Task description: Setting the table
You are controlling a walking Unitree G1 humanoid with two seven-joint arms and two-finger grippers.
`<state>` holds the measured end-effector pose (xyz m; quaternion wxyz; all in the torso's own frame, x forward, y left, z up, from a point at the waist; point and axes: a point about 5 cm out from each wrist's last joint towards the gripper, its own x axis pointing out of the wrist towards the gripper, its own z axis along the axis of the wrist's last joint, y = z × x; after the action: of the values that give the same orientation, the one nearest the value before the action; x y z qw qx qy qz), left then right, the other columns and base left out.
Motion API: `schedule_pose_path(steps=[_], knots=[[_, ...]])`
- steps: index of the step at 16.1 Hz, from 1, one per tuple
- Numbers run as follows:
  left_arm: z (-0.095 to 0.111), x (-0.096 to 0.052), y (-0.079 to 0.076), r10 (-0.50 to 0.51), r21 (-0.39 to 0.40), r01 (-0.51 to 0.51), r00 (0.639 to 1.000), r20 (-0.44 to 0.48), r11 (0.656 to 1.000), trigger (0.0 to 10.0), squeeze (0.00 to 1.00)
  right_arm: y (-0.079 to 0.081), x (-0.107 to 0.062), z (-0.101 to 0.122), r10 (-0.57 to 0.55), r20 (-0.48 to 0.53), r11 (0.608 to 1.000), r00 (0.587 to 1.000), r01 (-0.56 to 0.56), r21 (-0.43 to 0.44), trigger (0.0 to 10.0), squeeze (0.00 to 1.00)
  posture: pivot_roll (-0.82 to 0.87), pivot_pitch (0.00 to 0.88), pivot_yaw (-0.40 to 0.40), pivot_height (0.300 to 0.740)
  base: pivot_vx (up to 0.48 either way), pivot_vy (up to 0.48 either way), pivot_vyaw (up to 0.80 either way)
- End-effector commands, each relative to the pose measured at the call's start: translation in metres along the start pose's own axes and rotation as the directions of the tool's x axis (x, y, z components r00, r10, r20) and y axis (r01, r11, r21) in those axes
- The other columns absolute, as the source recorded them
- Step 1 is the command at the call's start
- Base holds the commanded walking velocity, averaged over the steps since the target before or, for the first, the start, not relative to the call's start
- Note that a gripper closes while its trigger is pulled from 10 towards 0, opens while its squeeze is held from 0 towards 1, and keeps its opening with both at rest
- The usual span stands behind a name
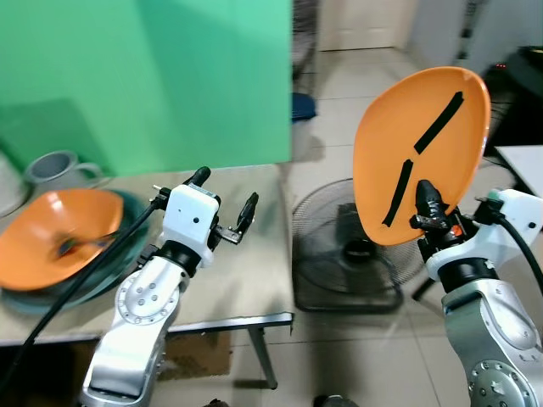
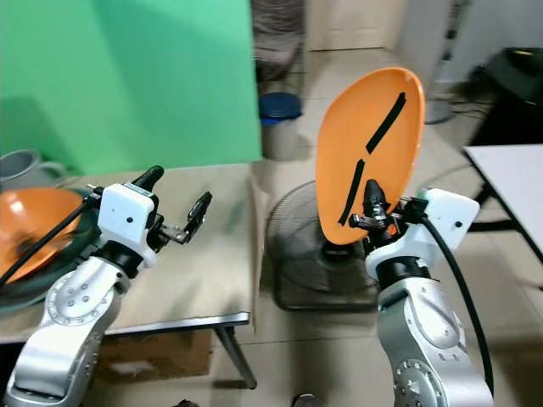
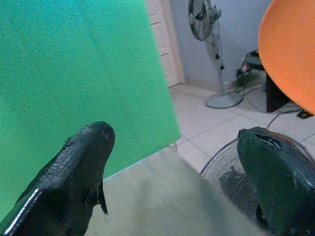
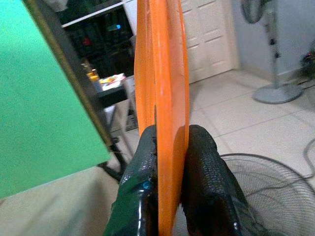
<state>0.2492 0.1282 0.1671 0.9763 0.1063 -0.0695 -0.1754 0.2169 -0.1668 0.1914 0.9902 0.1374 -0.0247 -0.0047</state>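
Off the surface (image 1: 254,280) edge, right end effector (image 1: 428,212) clamps an upright orange plate (image 1: 424,144) by its rim; left end effector (image 1: 222,202) wide open, empty, over the surface

- Orange plate (image 1: 424,144): smooth matt plastic, black tape strips.
- Right tool (image 4: 170,162) fingers: black, pebbled texture.
- Arms: silver metal, white plastic.
- Surface (image 1: 254,254): matt beige.

No readable text, label, brand, number or sign appears on anything here.
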Motion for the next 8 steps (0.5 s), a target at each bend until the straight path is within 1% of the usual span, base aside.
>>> schedule_pose_path(steps=[1, 2, 3, 4, 5, 6, 8], knots=[[-0.004, 0.000, -0.002, 0.008, 0.004, -0.008, 1.000, -0.024, 1.000, 10.0, 0.00, 0.002, 0.000, 0.004, 0.004, 0.022, 1.000, 1.000, -0.004, -0.009, 10.0, 0.00, 0.04, 0.000, 0.068, 0.740, 0.000, 0.000, -0.80], [-0.005, -0.001, -0.003, 0.017, -0.017, -0.018, 1.000, -0.025, 1.000, 10.0, 0.00, 0.005, 0.001, 0.002, 0.018, 0.007, 0.999, 1.000, -0.018, -0.029, 10.0, 0.00, 0.04, 0.000, 0.060, 0.740, 0.000, 0.000, -0.80], [-0.010, -0.003, 0.000, 0.047, -0.030, -0.049, 0.998, -0.044, 0.998, 10.0, 0.00, 0.006, 0.004, -0.002, 0.011, -0.013, 0.999, 1.000, -0.011, -0.040, 10.0, 0.00, 0.04, 0.000, 0.056, 0.740, 0.000, 0.000, -0.80], [-0.011, -0.004, 0.001, 0.058, -0.026, -0.060, 0.997, -0.053, 0.998, 10.0, 0.00, 0.005, 0.005, -0.004, -0.001, -0.021, 0.999, 1.000, 0.000, -0.049, 10.0, 0.00, 0.04, 0.000, 0.057, 0.740, 0.000, 0.000, -0.80], [-0.014, -0.004, 0.001, 0.069, 0.000, -0.069, 0.995, -0.076, 0.998, 10.0, 0.00, 0.004, 0.007, -0.006, -0.010, -0.028, 0.998, 1.000, 0.008, -0.059, 10.0, 0.00, 0.04, 0.000, 0.049, 0.740, 0.000, 0.000, -0.80], [-0.015, -0.004, 0.001, 0.076, 0.022, -0.075, 0.994, -0.079, 0.997, 10.0, 0.00, 0.004, 0.007, -0.006, -0.007, -0.032, 0.998, 0.999, 0.005, -0.062, 10.0, 0.00, 0.04, 0.000, 0.035, 0.740, 0.000, 0.000, -0.80], [-0.013, -0.008, 0.005, 0.110, 0.012, -0.110, 0.992, -0.057, 0.994, 10.0, 0.00, 0.003, 0.008, -0.008, 0.003, -0.049, 0.998, 0.999, -0.006, -0.057, 10.0, 0.00, 0.06, 0.000, 0.010, 0.740, 0.000, 0.000, 0.00]])
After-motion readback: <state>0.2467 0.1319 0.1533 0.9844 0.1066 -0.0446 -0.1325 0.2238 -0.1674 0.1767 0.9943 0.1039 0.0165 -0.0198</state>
